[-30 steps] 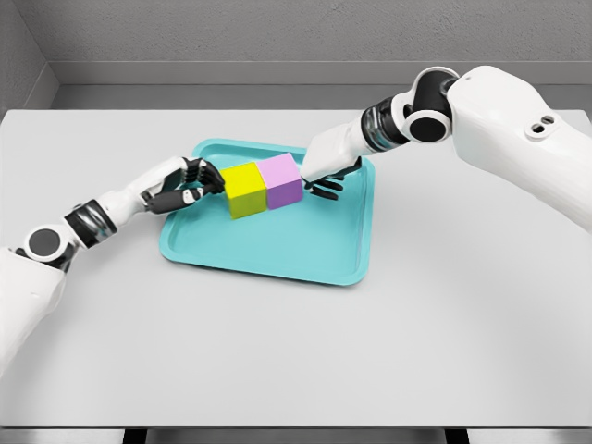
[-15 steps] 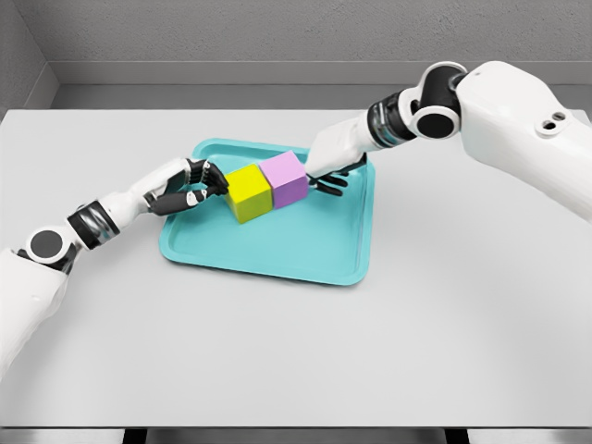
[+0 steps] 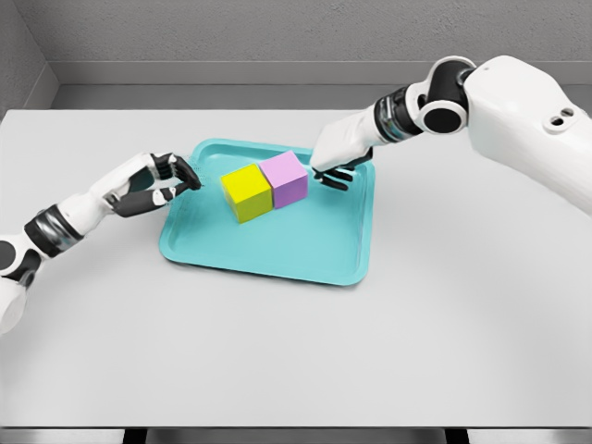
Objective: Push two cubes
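So the left hand (image 3: pixel 165 178) sits over the teal tray's (image 3: pixel 277 254) left rim, fingers curled and holding nothing, a small gap from the yellow cube (image 3: pixel 246 191). That cube sits in the far half of the tray, pressed side by side against the pink cube (image 3: pixel 286 178) on its right. The right hand (image 3: pixel 335 164) is just right of the pink one, fingers loose and empty, everything on a white table (image 3: pixel 296 351).

A tray (image 3: pixel 277 254) is set on the table (image 3: pixel 296 351), toward its far middle; two cubes are placed in the tray's rear half, touching side by side, the left cube (image 3: pixel 246 192) slightly nearer than the right cube (image 3: pixel 286 178); the left hand (image 3: pixel 166 178) is found at the tray's left rim, apart from the cubes; the right hand (image 3: pixel 335 166) is held over the tray's rear right part, just beside the right cube.
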Tool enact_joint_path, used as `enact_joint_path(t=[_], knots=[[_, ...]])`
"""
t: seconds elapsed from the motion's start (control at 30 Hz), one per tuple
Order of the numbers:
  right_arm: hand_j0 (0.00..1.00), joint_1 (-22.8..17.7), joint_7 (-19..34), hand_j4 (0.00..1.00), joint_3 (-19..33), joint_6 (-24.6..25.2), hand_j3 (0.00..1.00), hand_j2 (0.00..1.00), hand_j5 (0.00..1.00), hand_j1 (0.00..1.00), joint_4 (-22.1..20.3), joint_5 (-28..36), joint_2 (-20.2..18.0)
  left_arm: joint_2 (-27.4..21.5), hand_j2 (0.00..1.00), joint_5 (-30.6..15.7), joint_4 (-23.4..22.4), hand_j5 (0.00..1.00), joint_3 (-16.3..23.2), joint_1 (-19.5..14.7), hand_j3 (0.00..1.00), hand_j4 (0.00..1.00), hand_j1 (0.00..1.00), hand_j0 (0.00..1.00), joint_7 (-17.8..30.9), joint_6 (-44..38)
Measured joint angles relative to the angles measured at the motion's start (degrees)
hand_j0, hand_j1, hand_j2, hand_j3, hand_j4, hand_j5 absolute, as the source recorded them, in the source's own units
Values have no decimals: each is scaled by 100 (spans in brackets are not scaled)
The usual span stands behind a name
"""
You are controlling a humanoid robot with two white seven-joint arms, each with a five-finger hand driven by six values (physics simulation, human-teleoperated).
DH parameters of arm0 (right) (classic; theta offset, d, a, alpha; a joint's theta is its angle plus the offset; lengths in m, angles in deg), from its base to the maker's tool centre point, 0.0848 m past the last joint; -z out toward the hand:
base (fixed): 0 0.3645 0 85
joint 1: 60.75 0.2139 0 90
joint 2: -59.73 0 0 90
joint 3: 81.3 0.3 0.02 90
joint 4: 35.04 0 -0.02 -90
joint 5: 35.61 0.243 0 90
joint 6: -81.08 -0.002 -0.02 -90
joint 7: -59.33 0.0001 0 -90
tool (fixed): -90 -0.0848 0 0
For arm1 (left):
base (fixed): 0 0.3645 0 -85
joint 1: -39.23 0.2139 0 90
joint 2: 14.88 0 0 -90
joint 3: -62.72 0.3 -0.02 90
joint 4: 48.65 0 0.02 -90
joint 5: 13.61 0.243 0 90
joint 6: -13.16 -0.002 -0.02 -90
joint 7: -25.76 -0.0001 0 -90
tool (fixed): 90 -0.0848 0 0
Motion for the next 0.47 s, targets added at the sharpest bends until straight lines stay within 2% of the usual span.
enact_joint_path(t=[0.03,0.07,0.1,0.13,0.2,0.3,0.47], knots=[[14,18,0,14,2,-1,14,14,14,14,-1,-3,-36,-251,48,-173,214,48,-4,88,48,48,48,48,0,-3],[14,26,0,14,4,0,14,14,14,14,-2,0,-78,-463,59,-293,394,59,-10,202,59,59,59,59,0,-2],[14,44,0,14,5,0,14,14,14,14,-3,1,-134,-649,100,-364,520,100,-50,396,100,100,100,100,0,-1],[14,88,0,14,9,0,14,14,14,14,-3,0,-197,-790,100,-402,615,100,-141,580,100,100,100,100,0,0],[15,106,0,15,15,0,15,15,15,15,-3,1,-331,-952,100,-346,803,100,-275,624,100,100,100,100,0,-5],[15,62,0,15,35,0,15,15,15,15,14,8,-570,-1035,100,43,1031,100,-382,642,100,100,100,100,0,-3],[18,-114,0,18,298,-4,18,18,18,18,411,0,-1118,-1058,100,370,1091,100,-464,694,100,100,100,100,0,-1]])
